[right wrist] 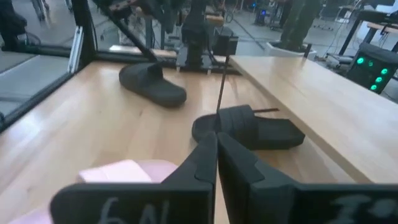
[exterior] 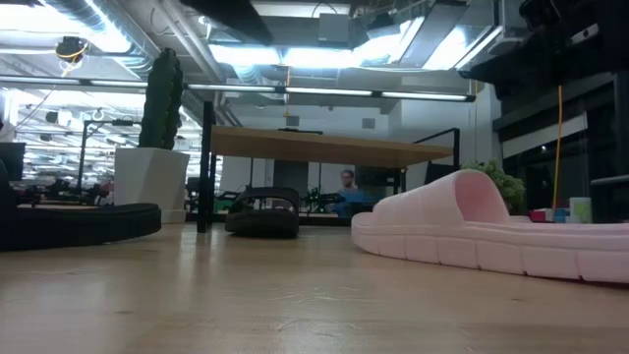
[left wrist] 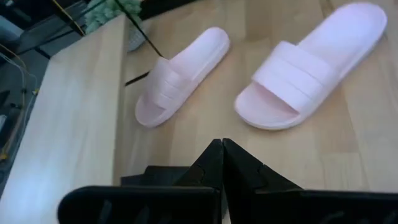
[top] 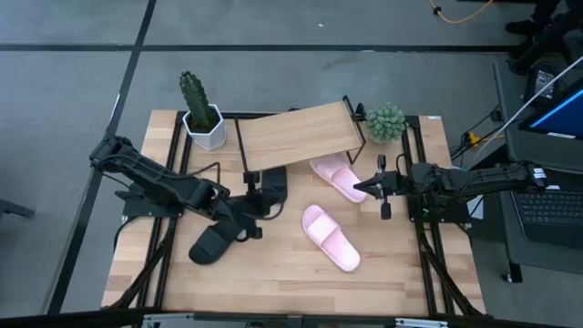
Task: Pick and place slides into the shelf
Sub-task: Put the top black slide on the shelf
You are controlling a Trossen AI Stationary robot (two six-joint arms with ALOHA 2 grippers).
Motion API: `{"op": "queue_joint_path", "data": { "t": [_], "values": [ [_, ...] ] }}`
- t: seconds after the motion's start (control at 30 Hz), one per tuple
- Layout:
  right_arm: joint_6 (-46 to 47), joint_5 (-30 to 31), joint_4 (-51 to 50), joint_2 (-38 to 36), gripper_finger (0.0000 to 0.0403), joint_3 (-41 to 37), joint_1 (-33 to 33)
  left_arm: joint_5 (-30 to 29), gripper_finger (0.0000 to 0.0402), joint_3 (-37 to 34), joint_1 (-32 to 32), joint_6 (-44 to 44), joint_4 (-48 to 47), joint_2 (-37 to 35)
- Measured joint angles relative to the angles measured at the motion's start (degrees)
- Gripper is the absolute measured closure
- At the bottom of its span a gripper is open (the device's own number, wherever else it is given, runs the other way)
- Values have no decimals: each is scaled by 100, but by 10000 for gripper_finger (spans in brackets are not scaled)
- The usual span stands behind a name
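Hovering mid-table: left gripper [top: 258,230], right gripper [top: 357,187], fingers pressed together, nothing pinched.

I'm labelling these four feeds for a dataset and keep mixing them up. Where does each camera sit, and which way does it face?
High view: above the table, looking straight down; shows both arms, the shelf and four slides.
Low view: at tabletop height, looking level under the shelf; both arms show at the top.
Left wrist view: on the left arm, looking past its shut left claw at two pink slides.
Right wrist view: on the right arm, looking past its shut right claw at two black slides.
Shared: the black slide under the shelf.
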Motion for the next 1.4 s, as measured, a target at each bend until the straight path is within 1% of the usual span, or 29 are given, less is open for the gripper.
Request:
{"op": "queue_joint_path", "data": {
  "t": [0.07,0.17,0.3,0.47,0.63,0.77,0.97,1.03,1.13,1.2,1.3,1.4],
  "values": [
    [-192,1,10,43,386,0,1,-154,401,66,-77,-37,-184,165],
    [-380,0,75,53,388,-2,1,-433,401,203,-163,-332,-591,414],
    [-413,-1,275,48,397,-2,-1,-940,401,295,-237,-740,-752,691],
    [-366,-1,348,44,390,-2,0,-1009,401,303,-245,-1088,-752,977],
    [-361,-3,273,46,391,-2,0,-1347,401,438,-324,-1354,-912,1213],
    [-355,-7,270,46,398,-2,0,-1356,401,948,-404,-1809,-1549,1462],
    [-359,-12,196,48,385,-2,0,-1347,401,1955,-572,-2855,-3152,2060],
    [-353,-14,162,46,384,-2,-1,-1243,401,2305,-642,-3307,-3786,2278],
    [-359,-16,151,48,388,-2,0,-1005,401,2711,-712,-4015,-4464,2599],
    [-362,-17,144,48,394,-2,0,-1010,401,2866,-734,-4176,-4615,2778],
    [-375,-16,75,48,398,-2,0,-1113,402,2904,-689,-4018,-4626,2987],
    [-368,-15,-47,48,394,-2,-1,-1057,401,2903,-551,-3993,-4704,3144]
  ]
}}
